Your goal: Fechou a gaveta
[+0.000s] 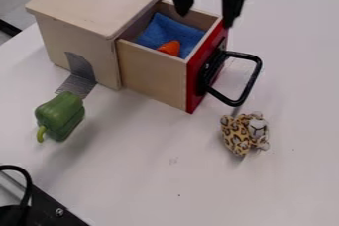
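Camera view: nearest, at the lower left corner, sits black hardware point(47, 210) with a looped cable point(27, 183). Farther up the white table point(198, 185), a leopard-spotted plush toy point(245, 133) lies just nearside of the drawer's handle, and a green pepper point(61, 116) rests at left, stem toward the near left. Beyond them the drawer point(153, 77) stands pulled out of a pale wooden box point(99, 2), its red front point(198, 79) and black loop handle point(250, 82) facing right and slightly nearward; its long axis runs that way from the box. Inside are a blue cloth point(165, 31) and an orange object point(170, 47). Grey tape point(81, 69) runs down the box's near side onto the table. The pincer point(205, 20) hangs over the drawer's far part, open, fingers well apart.
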